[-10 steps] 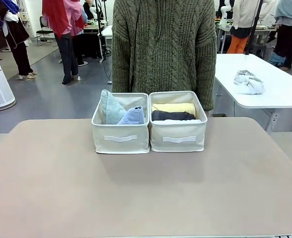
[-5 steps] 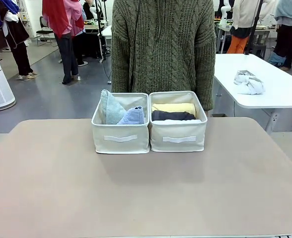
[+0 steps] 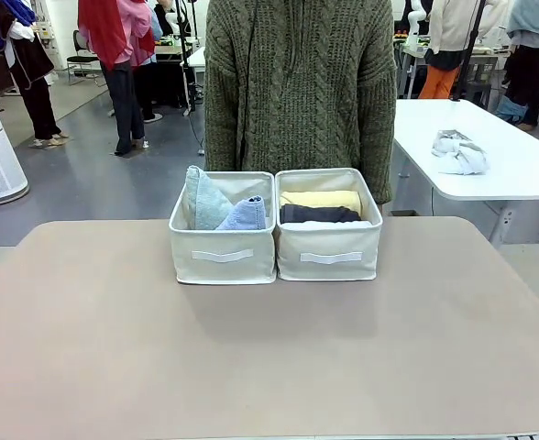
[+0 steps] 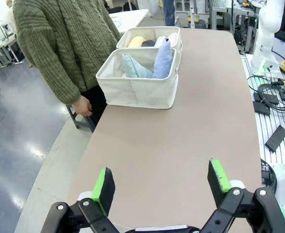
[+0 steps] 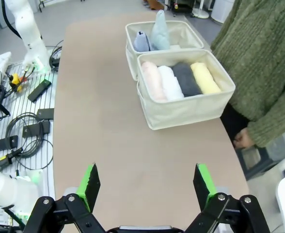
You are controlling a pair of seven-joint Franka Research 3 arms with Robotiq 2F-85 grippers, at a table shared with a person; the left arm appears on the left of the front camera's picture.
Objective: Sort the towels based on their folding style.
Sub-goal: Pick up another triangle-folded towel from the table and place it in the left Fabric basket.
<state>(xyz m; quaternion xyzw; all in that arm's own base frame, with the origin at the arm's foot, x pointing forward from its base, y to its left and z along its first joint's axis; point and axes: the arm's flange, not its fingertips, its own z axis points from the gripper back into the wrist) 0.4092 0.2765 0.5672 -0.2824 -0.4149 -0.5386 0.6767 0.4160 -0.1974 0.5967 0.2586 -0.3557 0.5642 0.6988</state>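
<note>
Two cream fabric bins stand side by side at the table's far middle. The left bin (image 3: 222, 255) holds two cone-shaped towels, pale grey-blue (image 3: 203, 200) and lavender-blue (image 3: 245, 215). The right bin (image 3: 329, 255) holds log rolls: yellow (image 3: 321, 199), dark grey (image 3: 318, 214), and in the right wrist view also white (image 5: 170, 83) and pink (image 5: 153, 81). My left gripper (image 4: 162, 185) is open over bare table, well short of the bins. My right gripper (image 5: 146, 186) is open too, with nothing between its fingers.
A person in a green knit sweater (image 3: 302, 82) stands right behind the bins, one hand (image 4: 82, 105) hanging by the table edge. A shapeless grey-white rag (image 3: 456, 152) lies on a white table at the back right. Cables and boxes (image 5: 16, 131) lie beside the table.
</note>
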